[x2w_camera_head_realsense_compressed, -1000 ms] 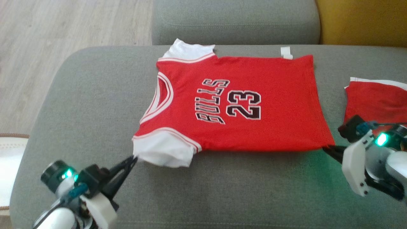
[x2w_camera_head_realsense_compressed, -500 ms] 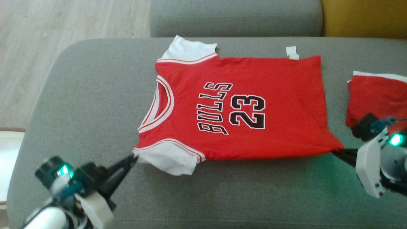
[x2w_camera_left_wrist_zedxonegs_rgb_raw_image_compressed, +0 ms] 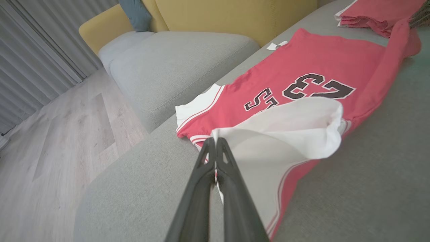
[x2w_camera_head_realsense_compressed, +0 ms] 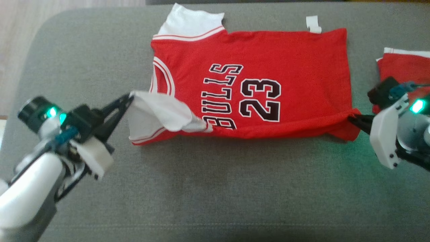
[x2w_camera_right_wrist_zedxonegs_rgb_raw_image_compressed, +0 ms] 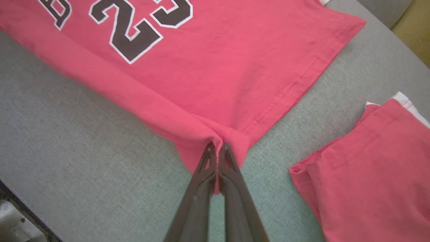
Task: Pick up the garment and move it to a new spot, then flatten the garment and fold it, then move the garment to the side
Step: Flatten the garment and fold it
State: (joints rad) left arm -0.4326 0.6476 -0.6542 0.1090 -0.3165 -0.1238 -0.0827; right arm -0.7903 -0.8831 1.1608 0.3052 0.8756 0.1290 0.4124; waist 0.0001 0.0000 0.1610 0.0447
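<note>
Evidently mid-fold: left gripper pinched white sleeve, right gripper pinched near hem corner of garment, which lay on grey cushion. Good fold likely needed both ends carried across together, level, edge taut, onto far edge.

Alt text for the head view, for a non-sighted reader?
A red Bulls 23 jersey lies on a grey sofa cushion, its near edge lifted: the left hand pinches the white sleeve, the right hand the hem corner. Another red garment lies at right.
</note>
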